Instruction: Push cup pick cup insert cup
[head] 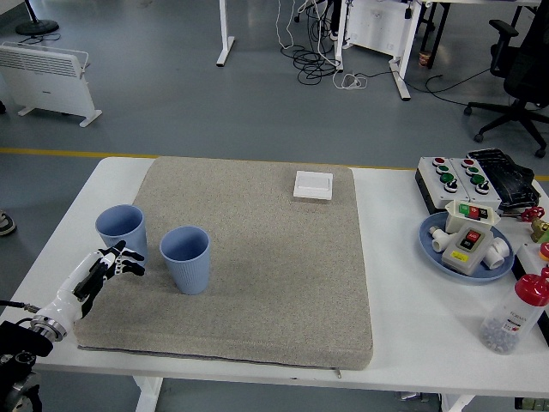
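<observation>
Two light blue cups stand upright on the grey mat [257, 257]. The left cup [121, 232] is at the mat's left edge and the right cup [185, 258] stands a short gap to its right. My left hand [116, 262] comes in from the lower left, its fingers spread and holding nothing, with the fingertips against the lower front of the left cup. The right arm is out of view.
A small white box [313, 184] lies at the mat's far edge. At the right stand a button box [455, 176], a blue plate [433, 249] with switch parts, and a red-capped bottle [515, 313].
</observation>
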